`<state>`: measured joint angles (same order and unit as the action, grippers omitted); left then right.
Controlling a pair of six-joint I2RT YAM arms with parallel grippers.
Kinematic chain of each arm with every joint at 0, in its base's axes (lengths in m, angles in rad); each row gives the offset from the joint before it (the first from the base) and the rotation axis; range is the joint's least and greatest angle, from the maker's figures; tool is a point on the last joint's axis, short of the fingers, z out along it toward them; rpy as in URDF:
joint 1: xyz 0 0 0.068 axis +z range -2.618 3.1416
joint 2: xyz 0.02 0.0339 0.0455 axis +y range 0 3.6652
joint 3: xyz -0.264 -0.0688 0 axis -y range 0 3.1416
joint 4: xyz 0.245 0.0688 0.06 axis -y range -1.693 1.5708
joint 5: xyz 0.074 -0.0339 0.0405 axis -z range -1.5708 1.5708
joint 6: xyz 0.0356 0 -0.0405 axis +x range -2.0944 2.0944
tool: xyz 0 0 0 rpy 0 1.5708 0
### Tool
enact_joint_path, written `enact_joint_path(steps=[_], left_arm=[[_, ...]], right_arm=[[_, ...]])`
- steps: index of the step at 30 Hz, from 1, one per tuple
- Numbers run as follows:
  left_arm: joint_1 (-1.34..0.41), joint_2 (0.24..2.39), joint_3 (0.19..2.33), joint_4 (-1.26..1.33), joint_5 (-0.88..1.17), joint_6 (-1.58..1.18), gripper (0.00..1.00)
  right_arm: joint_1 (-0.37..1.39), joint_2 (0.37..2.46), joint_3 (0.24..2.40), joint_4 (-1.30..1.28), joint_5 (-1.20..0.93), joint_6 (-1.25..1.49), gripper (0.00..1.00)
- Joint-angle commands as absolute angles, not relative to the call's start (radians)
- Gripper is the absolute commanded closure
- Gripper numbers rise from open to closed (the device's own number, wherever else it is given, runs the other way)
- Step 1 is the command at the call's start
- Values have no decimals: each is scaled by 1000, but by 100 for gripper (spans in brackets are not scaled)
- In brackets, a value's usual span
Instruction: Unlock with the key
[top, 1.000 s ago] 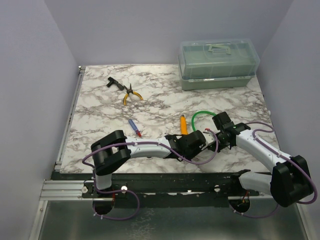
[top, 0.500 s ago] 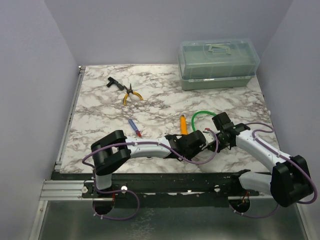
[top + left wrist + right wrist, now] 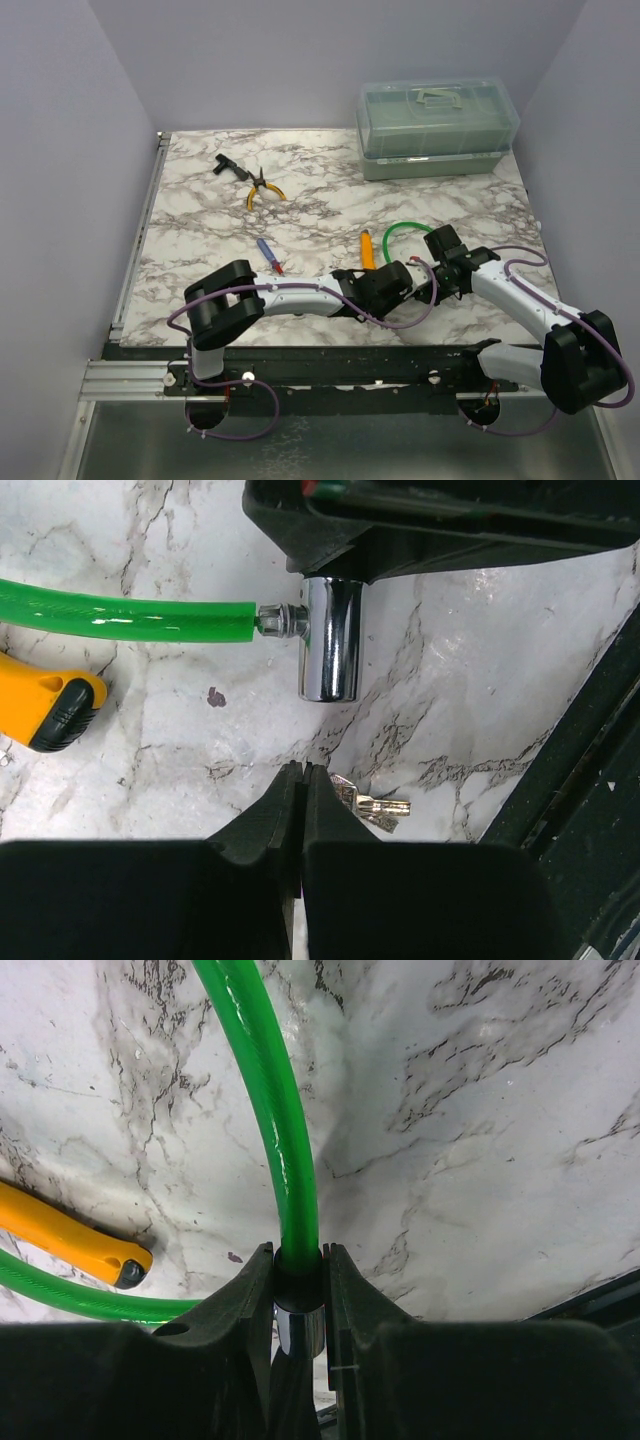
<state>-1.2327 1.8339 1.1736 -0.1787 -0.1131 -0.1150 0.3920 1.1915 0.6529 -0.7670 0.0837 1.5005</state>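
Observation:
The lock is a green cable (image 3: 400, 228) ending in a chrome barrel (image 3: 329, 640). My right gripper (image 3: 298, 1260) is shut on the barrel's black collar (image 3: 298, 1278), where the cable (image 3: 270, 1090) enters it. In the left wrist view the right gripper's black body (image 3: 450, 520) sits over the barrel's top. The small silver key (image 3: 375, 806), with a second one behind it, lies on the marble just right of my left gripper (image 3: 303, 772). The left jaws are shut with nothing seen between them. The key's head is hidden behind the right fingertip.
An orange-handled tool (image 3: 367, 250) lies beside the cable, also in the left wrist view (image 3: 40, 700). A blue-and-red screwdriver (image 3: 269, 256), yellow-handled pliers (image 3: 262, 188) and a black tool (image 3: 226, 166) lie to the left. A green toolbox (image 3: 437, 127) stands at the back right.
My right gripper has stayed in place with the lock barrel. The left arm has hardly moved.

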Motion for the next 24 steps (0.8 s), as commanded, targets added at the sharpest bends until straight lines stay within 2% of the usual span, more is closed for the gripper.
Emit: enact_joint_path(steps=[1, 6, 10, 12, 16, 17, 20, 22, 24], left_arm=[[-1239, 1839, 1191, -161, -128, -122, 100], [-1232, 1792, 1150, -161, -129, -111, 97], [-1215, 1755, 1118, -171, -82, -108, 84], [-1211, 1742, 1098, -175, -59, -104, 78], [-1203, 1724, 1057, -175, -2, -78, 68], [-1203, 1722, 1051, -175, 9, -69, 66], [-1197, 1719, 1042, -174, 57, -32, 59], [-1193, 1717, 1040, -171, 95, -6, 53], [-1184, 1717, 1040, -165, 133, 41, 50]], right_arm=[[399, 1193, 655, -771, 86, 1527, 100], [399, 1195, 631, -775, 116, 1530, 100], [399, 1207, 597, -758, 128, 1531, 99], [397, 1216, 586, -738, 126, 1513, 96], [399, 1248, 597, -723, 118, 1463, 70], [399, 1254, 604, -722, 120, 1447, 56], [399, 1251, 613, -728, 138, 1421, 30], [399, 1231, 616, -735, 157, 1406, 22], [398, 1205, 619, -744, 176, 1391, 18]])
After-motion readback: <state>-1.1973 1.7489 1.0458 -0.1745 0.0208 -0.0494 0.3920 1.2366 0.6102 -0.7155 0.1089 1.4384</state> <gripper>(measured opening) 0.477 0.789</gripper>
